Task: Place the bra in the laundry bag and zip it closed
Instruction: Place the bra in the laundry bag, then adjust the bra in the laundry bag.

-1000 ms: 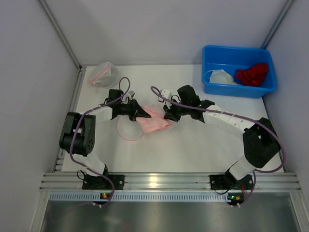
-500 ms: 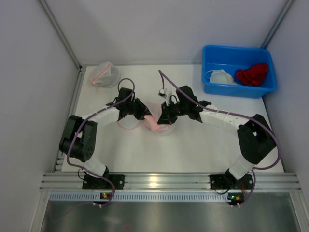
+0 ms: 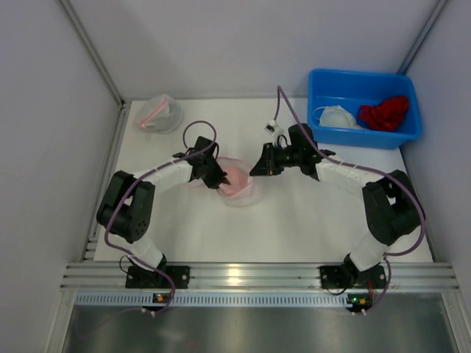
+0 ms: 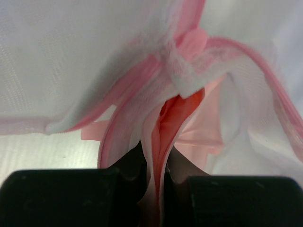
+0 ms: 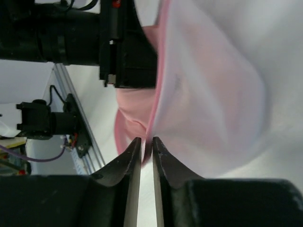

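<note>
Mesh of the white laundry bag [image 3: 249, 194] lies at the middle of the table [image 3: 294, 228], between the two arms, with the pink bra [image 3: 234, 179] showing through it. The left gripper [image 4: 154, 158] is closed narrow on the bag's pink-trimmed rim and a fold of pink cloth at the bag's left side. The right gripper [image 5: 147, 142], at the bag's far right, has its jaws a thin slit apart with the pink edge at their tips (whether they hold it I cannot tell)
</note>
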{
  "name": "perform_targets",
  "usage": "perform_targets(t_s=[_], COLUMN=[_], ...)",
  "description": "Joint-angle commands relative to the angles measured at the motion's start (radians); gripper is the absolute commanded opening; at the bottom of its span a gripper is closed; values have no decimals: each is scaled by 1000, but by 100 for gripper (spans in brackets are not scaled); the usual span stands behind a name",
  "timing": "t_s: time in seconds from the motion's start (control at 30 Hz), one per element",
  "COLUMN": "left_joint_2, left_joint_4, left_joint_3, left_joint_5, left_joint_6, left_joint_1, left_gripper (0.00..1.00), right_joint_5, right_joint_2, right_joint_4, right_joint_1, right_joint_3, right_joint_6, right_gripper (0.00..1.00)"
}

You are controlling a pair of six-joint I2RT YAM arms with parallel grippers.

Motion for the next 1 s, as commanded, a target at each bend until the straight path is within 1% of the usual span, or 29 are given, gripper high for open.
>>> perform_targets(t_s=[0.0,0.07,0.1,0.17,0.2,0.23,0.27,0.3,0.33,0.4,0.47,0.57,0.63,0.77,0.8,0.9,0.97], left_joint_2=[-23,-25,-25,-33,-36,-40,-45,-46,-37,-49,-75,-100,-120,-155,-164,-213,-281], left_joint_4=[-56,-81,-97,-104,-111,-114,-116,-116,-122,-124,-134,-191,-208,-239,-251,-265,-272], left_joint_3=[-30,-15,2,17,34,39,42,50,60,86,103,148,168,200,206,209,177], left_joint_5=[-85,-120,-126,-128,-128,-128,-158,-148,-143,-143,-143,-160,-192,-211,-209,-218,-194], left_joint_6=[107,179,198,247,261,282,288,295,326,353,388,429,475,558,574,611,601], left_joint_1=[-13,-21,-29,-30,-33,-35,-38,-39,-41,-58,-67,-69,-67,-69,-67,-64,-33], left_gripper=[0,0,10,16,17,17,17,20,29,42,52,54,54,56,60,64,61], right_joint_5=[-29,-11,-6,-14,-17,-26,-32,-34,-37,-40,-37,-31,-27,-20,-17,-4,0], right_joint_2=[-33,-39,-43,-59,-66,-72,-72,-72,-74,-82,-106,-135,-148,-158,-161,-180,-192], right_joint_4=[-128,-202,-232,-239,-233,-227,-227,-230,-240,-240,-233,-236,-247,-289,-300,-328,-339], right_joint_1=[-33,-35,-35,-33,-35,-35,-32,-32,-29,-30,-30,-30,-30,-32,-32,-30,-32], right_joint_3=[69,98,103,101,98,95,91,94,94,97,95,94,97,120,124,146,164], right_joint_6=[-143,-213,-249,-268,-267,-262,-261,-262,-267,-270,-271,-280,-290,-323,-331,-365,-383], right_gripper=[19,20,21,20,15,13,13,13,14,14,14,14,14,14,15,15,16])
